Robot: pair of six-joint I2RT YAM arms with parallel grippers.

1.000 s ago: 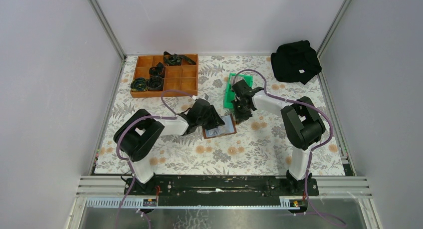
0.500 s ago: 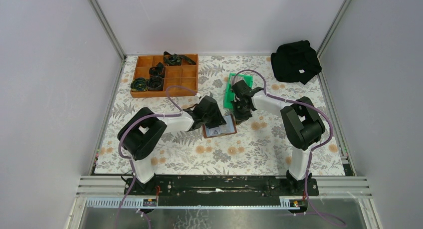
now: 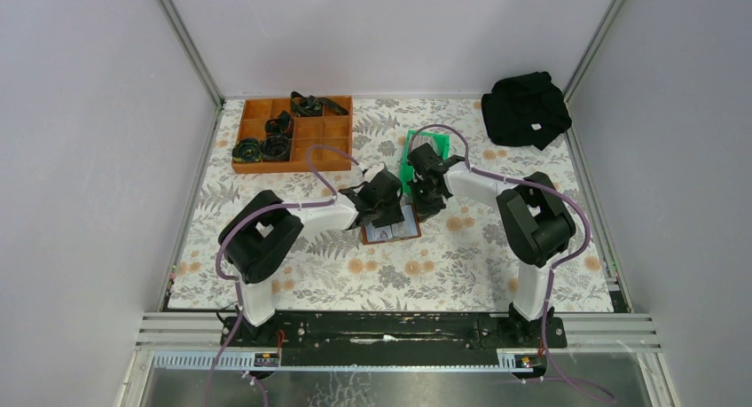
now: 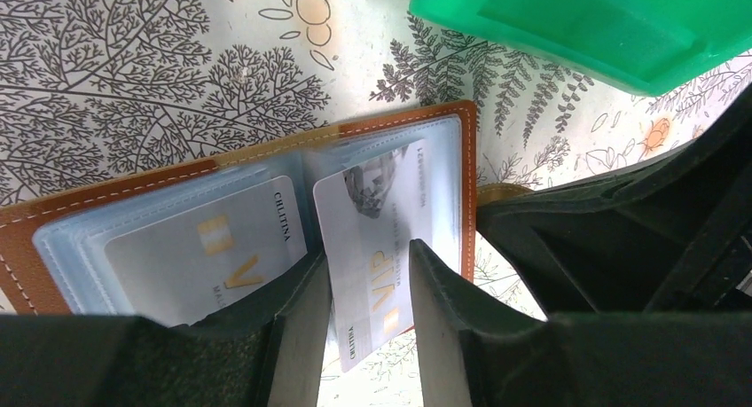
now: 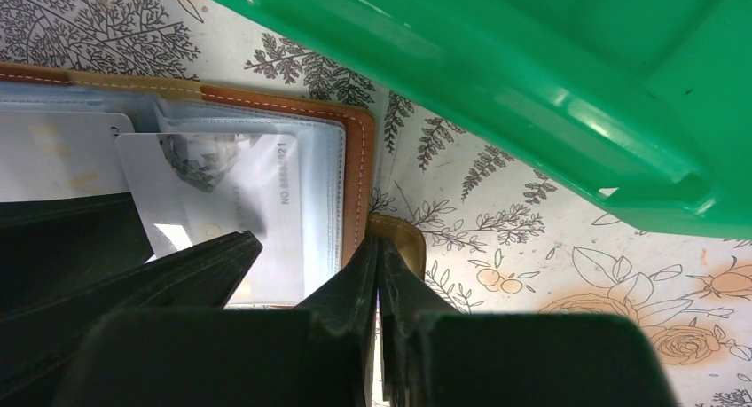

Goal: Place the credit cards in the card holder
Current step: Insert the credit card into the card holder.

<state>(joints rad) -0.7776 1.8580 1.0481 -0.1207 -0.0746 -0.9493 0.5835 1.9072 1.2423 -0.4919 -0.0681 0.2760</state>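
Observation:
The brown leather card holder point(image 3: 395, 232) lies open on the table, its clear slots up. In the left wrist view, one grey card point(image 4: 213, 247) sits in the holder's point(image 4: 133, 190) left slot. A second grey card marked VIP point(image 4: 372, 212) is partly in the right slot, its near end sticking out. My left gripper point(image 4: 368, 274) is open, its fingers either side of that card's near end; it also shows in the top view point(image 3: 387, 210). My right gripper point(image 5: 379, 247) is shut on the holder's tan snap tab point(image 5: 403, 234) at the holder's point(image 5: 359, 159) right edge.
A green plastic bin point(image 3: 410, 159) stands just beyond the holder, close above both grippers point(image 5: 532, 70). A wooden compartment tray point(image 3: 293, 132) with dark coiled items is at the back left. A black cloth point(image 3: 525, 108) lies at the back right.
My left gripper has moved slightly right, still over the holder. The right gripper has stayed at the holder's right edge.

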